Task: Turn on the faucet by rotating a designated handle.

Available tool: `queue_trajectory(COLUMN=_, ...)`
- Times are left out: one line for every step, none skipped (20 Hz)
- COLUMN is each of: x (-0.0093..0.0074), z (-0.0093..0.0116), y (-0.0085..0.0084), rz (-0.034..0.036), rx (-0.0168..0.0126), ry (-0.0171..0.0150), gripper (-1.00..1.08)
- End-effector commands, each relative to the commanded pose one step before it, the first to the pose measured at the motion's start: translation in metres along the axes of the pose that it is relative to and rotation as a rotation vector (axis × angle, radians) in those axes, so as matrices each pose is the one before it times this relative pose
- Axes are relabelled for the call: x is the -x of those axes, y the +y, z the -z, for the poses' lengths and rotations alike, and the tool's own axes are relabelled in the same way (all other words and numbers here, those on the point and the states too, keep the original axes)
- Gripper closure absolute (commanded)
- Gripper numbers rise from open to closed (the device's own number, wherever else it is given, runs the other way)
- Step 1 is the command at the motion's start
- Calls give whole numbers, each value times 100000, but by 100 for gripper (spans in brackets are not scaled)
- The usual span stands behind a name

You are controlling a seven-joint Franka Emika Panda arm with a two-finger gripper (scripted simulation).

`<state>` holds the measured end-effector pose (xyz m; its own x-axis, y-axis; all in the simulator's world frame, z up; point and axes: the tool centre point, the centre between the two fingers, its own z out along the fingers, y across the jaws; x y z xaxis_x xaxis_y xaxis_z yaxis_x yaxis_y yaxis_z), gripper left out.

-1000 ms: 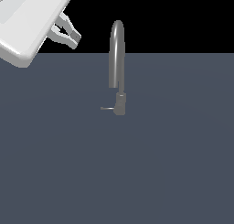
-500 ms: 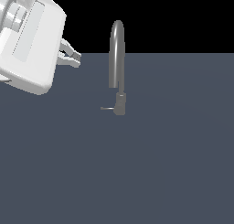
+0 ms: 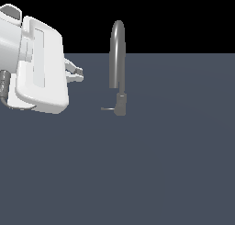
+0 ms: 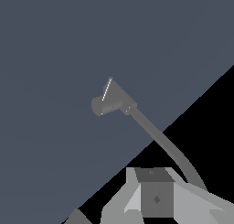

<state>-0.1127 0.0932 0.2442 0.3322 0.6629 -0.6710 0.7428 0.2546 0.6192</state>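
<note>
Handle [image 3: 107, 109] apparently well apart from hand [image 3: 78, 74]

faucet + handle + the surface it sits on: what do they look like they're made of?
Faucet: looks like metal, satin grey, with a soft highlight down the arched spout. It is a render, so that is only the look.
Handle: same grey, probably metal; too thin to read the finish.
Floor: flat matte slate-blue, no texture or reflection; material cannot be told.

The faucet [image 3: 118, 68] is standing upright on the table [image 3: 160, 164]. Its handle [image 3: 108, 109] is sticking out from the base toward the exterior view's left. The gripper [image 3: 79, 74] is hanging apart from the faucet, on the exterior view's left.
</note>
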Motion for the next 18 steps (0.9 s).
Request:
queue_trajectory(x=-675, z=-479, y=-314, rz=3644, rx=3909, ry=-168, gripper=108)
queue_trajectory(x=-260, z=-194, y=-128, rz=1437, rx=1506, ry=-102, gripper=108)
queue_trajectory(x=-259, z=-194, y=-128, rz=1436, rx=1506, ry=-104, gripper=108)
queue_trajectory(x=-260, z=-194, y=-128, rz=1437, rx=1508, ry=-106, gripper=108)
queue_trajectory(x=-260, z=-195, y=-128, rz=1437, rx=1509, ry=-108, gripper=108)
queue_trajectory(x=-260, z=-195, y=-129, rz=1438, rx=1511, ry=-110, gripper=108)
queue_trajectory(x=-260, z=-195, y=-129, rz=1441, rx=1513, ry=-113, gripper=108)
queue_trajectory(x=-260, z=-196, y=-130, rz=1442, rx=1514, ry=-115, gripper=108)
queue_trajectory(x=-260, z=-196, y=-130, rz=1446, rx=1517, ry=-118, gripper=108)
queue_trajectory(x=-260, z=-197, y=-131, rz=1448, rx=1519, ry=-121, gripper=108)
queue_trajectory(x=-260, z=-198, y=-131, rz=1451, rx=1521, ry=-123, gripper=108)
queue_trajectory(x=-260, z=-199, y=-132, rz=1454, rx=1523, ry=-126, gripper=108)
queue_trajectory(x=-261, z=-199, y=-133, rz=1458, rx=1525, ry=-129, gripper=108)
queue_trajectory(x=-261, z=-200, y=-134, rz=1461, rx=1526, ry=-132, gripper=108)
queue_trajectory(x=-260, z=-200, y=-134, rz=1465, rx=1527, ry=-135, gripper=108)
queue_trajectory(x=-260, z=-201, y=-135, rz=1469, rx=1528, ry=-138, gripper=108)
queue_trajectory(x=-260, z=-202, y=-136, rz=1471, rx=1527, ry=-141, gripper=108)
queue_trajectory(x=-260, z=-202, y=-137, rz=1475, rx=1528, ry=-144, gripper=108)
